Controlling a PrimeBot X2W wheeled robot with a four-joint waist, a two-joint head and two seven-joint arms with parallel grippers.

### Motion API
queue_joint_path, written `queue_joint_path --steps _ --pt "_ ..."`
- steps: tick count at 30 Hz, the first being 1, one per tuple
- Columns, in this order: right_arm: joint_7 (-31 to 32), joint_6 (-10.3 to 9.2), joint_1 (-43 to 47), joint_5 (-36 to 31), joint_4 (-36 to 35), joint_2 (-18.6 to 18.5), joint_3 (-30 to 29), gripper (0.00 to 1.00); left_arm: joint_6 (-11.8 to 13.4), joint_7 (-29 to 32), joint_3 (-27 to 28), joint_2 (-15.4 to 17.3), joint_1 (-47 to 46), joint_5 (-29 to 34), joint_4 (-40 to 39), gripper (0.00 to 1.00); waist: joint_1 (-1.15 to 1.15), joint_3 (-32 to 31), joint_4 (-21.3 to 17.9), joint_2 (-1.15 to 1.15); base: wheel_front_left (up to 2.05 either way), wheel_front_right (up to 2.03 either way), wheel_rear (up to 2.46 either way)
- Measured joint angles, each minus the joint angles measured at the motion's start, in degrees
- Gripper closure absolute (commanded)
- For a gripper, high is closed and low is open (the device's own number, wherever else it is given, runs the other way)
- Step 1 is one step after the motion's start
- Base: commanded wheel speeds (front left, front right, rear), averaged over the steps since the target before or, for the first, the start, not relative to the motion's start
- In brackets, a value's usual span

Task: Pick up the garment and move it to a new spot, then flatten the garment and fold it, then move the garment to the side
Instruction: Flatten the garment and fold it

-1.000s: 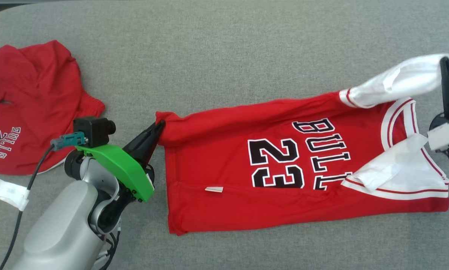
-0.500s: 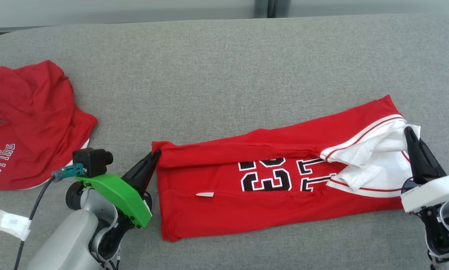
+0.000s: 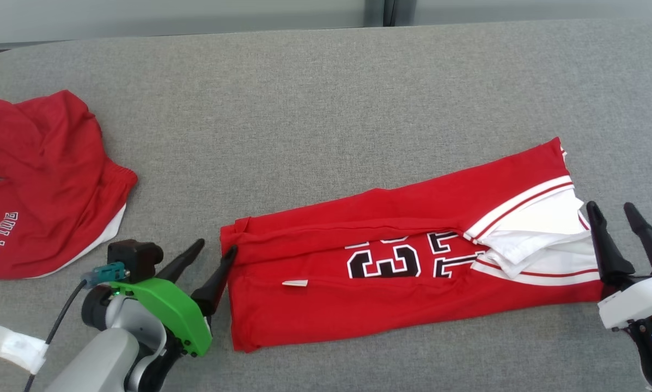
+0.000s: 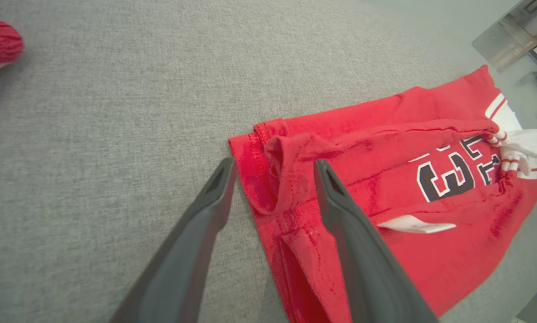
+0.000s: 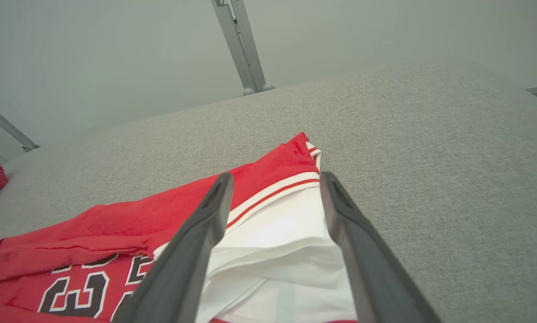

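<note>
Since both pincers stand released, fingers spread and holding nothing, the red jersey lies on its own in the near right part of the grey worktop, folded lengthwise. The left gripper straddles the hem corner, with one finger on bare worktop and the other over bunched fabric. The right gripper sits at the opposite end, its fingers at the edge of the loose white layers.

The likeliest trouble is a snag: if either arm pulls away low, a finger could catch the rumpled hem or the stacked white layers and drag the fold open. The fold also looks skewed, its far right corner angling toward the far edge, so a second fold may come out uneven unless it is squared first. A second red garment lies by the left edge, and a move to that side could run into it.

Nothing on the worktop serves as a container; both garments rest directly on the surface.
</note>
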Motion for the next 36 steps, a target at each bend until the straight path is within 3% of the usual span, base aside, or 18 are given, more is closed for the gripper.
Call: queue_joint_path --steps 5,9,10,26,36 --pt "0.42 -1.62 -0.55 0.16 -0.37 -0.81 -2.47 0.00 4.91 -4.09 1.08 3.37 0.77 5.93 -0.83 0.00 0.00 -0.60 -0.07 0.00 0.00 0.00 0.00" --pt "2.61 -3.63 -0.71 1.04 4.69 -1.00 -4.08 0.00 10.45 -9.47 2.52 3.31 0.91 11.02 -3.15 0.00 0.00 -0.84 0.96 0.00 0.00 0.00 0.00" --pt "3.00 -4.05 -0.77 1.00 5.88 -0.91 -4.07 0.00 10.88 -10.56 3.01 3.12 0.96 11.27 -3.39 0.00 0.00 -0.81 1.30 0.00 0.00 0.00 0.00" --pt "4.50 -7.89 -7.25 -3.24 19.08 -0.70 -1.64 0.00 11.41 -11.57 8.53 -2.09 4.49 12.01 -6.43 0.00 0.00 0.34 7.28 0.00 0.00 0.00 0.00" --pt "6.10 -8.03 -10.51 -6.81 25.29 -3.43 0.96 0.00 11.60 -11.60 12.17 -2.09 6.99 12.60 -7.95 0.00 0.00 0.86 8.51 0.00 0.00 0.00 0.00"
